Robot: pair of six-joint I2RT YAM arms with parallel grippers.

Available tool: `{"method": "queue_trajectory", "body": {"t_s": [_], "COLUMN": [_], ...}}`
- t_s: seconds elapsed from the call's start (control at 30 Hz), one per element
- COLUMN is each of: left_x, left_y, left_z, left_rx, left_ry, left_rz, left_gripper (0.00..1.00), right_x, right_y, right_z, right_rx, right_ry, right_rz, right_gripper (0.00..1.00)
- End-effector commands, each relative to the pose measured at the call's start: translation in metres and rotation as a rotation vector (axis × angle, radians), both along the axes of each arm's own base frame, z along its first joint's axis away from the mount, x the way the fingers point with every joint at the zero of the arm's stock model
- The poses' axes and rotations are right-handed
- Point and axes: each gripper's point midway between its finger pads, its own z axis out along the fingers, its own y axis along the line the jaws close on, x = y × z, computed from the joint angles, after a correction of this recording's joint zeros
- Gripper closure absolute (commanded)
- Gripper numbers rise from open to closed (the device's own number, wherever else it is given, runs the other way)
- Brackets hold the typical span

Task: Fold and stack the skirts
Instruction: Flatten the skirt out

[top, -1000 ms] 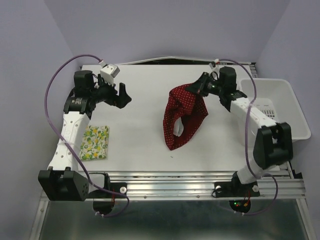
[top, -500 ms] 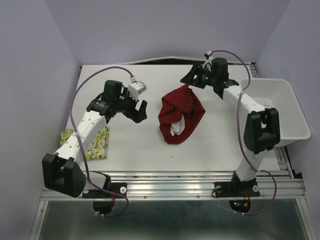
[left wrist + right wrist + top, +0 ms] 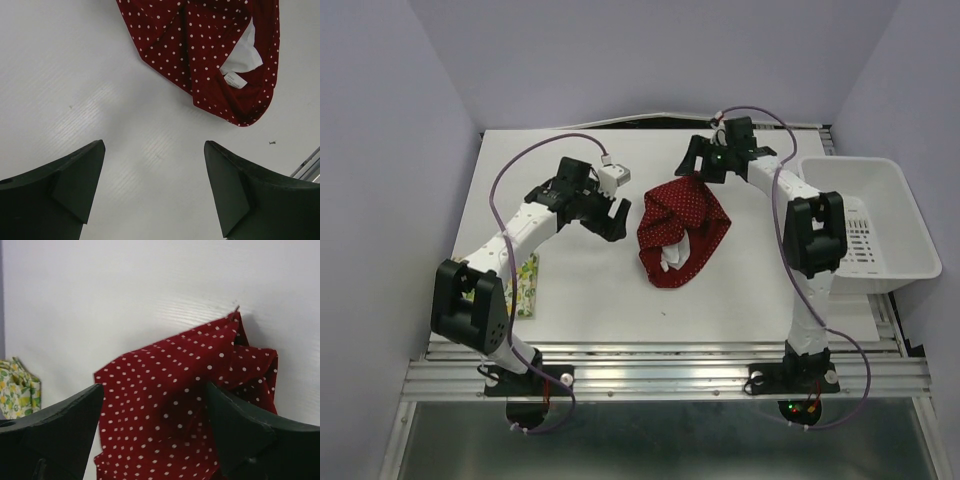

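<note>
The dark red polka-dot skirt [image 3: 682, 232] lies crumpled on the white table [image 3: 580, 290], with its white inner label [image 3: 243, 54] showing. My right gripper [image 3: 693, 166] is open just above the skirt's far corner. In the right wrist view the red skirt [image 3: 175, 390] fills the gap between the fingers, and the gripper [image 3: 155, 387] holds none of it. My left gripper [image 3: 616, 221] is open and empty, low over bare table just left of the skirt [image 3: 200, 45]. The lemon-print skirt [image 3: 527, 284] lies folded at the near left, partly hidden by my left arm.
A white plastic bin [image 3: 880, 230] stands off the table's right side, next to my right arm. The lemon-print skirt [image 3: 17, 387] shows at the left edge of the right wrist view. Purple walls close in the back and sides.
My right gripper has opened and let go of the red skirt, which has settled onto the table. My left arm has swung right, from the far left to beside the skirt.
</note>
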Motion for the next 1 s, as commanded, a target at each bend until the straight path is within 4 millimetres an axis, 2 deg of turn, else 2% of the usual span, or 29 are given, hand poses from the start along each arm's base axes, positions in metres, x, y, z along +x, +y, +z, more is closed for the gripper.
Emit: {"method": "queue_trajectory", "body": {"t_s": [0.0,0.03,0.07,0.13,0.17,0.2,0.23,0.27,0.3,0.33,0.4,0.43,0.53,0.57,0.63,0.67,0.7,0.77,0.8,0.87,0.9,0.93,0.97], "left_x": [0.011,0.009,0.010,0.010,0.011,0.012,0.016,0.018,0.020,0.024,0.028,0.033,0.046,0.052,0.056,0.059,0.061,0.061,0.061,0.060,0.059,0.059,0.059], "left_y": [0.004,0.009,0.012,0.015,0.018,0.021,0.029,0.033,0.038,0.048,0.057,0.068,0.082,0.089,0.093,0.094,0.094,0.093,0.092,0.092,0.092,0.093,0.094], "left_z": [0.044,0.044,0.045,0.049,0.051,0.054,0.056,0.054,0.054,0.054,0.055,0.058,0.068,0.074,0.078,0.081,0.082,0.082,0.081,0.079,0.077,0.077,0.078], "left_rx": [-0.038,-0.033,-0.035,-0.047,-0.054,-0.058,-0.058,-0.053,-0.051,-0.052,-0.069,-0.081,-0.091,-0.098,-0.104,-0.108,-0.111,-0.111,-0.109,-0.102,-0.092,-0.084,-0.074], "left_ry": [-0.110,-0.109,-0.110,-0.111,-0.111,-0.117,-0.122,-0.117,-0.114,-0.106,-0.095,-0.092,-0.111,-0.129,-0.150,-0.165,-0.170,-0.177,-0.181,-0.190,-0.199,-0.207,-0.219], "left_rz": [0.027,0.042,0.052,0.065,0.077,0.086,0.109,0.121,0.135,0.162,0.184,0.210,0.248,0.259,0.268,0.270,0.271,0.249,0.242,0.226,0.207,0.197,0.191], "left_gripper": [0.08,0.07,0.07,0.07,0.07,0.07,0.07,0.07,0.07,0.07,0.07,0.07,0.07,0.07,0.07,0.07,0.07,0.07,0.07,0.07,0.07,0.07,0.07], "right_x": [0.004,0.001,0.001,0.005,0.009,0.011,0.013,0.012,0.010,0.013,0.007,-0.002,-0.032,-0.054,-0.078,-0.093,-0.108,-0.137,-0.158,-0.178,-0.202,-0.213,-0.221], "right_y": [-0.003,0.004,0.008,0.014,0.018,0.022,0.028,0.036,0.037,0.039,0.041,0.046,0.056,0.055,0.056,0.059,0.055,0.038,0.027,0.007,-0.015,-0.027,-0.040], "right_z": [-0.034,-0.044,-0.046,-0.036,-0.022,-0.006,0.024,0.060,0.068,0.104,0.137,0.162,0.187,0.194,0.190,0.181,0.181,0.138,0.113,0.071,0.031,0.010,-0.010], "right_rx": [-0.021,0.008,0.023,0.054,0.077,0.100,0.128,0.174,0.184,0.198,0.213,0.213,0.229,0.239,0.203,0.187,0.169,0.056,0.012,-0.122,-0.228,-0.287,-0.349], "right_ry": [0.126,0.165,0.174,0.143,0.105,0.065,-0.018,-0.091,-0.106,-0.195,-0.288,-0.355,-0.434,-0.438,-0.478,-0.463,-0.466,-0.406,-0.311,-0.306,-0.245,-0.221,-0.208], "right_rz": [-0.039,-0.004,0.011,0.039,0.062,0.088,0.135,0.198,0.211,0.224,0.271,0.302,0.405,0.463,0.566,0.618,0.656,0.721,0.744,0.815,0.847,0.855,0.859], "right_gripper": [0.14,0.25,0.36,0.61,0.72,0.92,0.99,0.99,0.99,0.99,0.99,0.99,0.99,0.99,0.99,0.99,0.99,0.99,0.99,0.96,0.93,0.93,0.89]}}
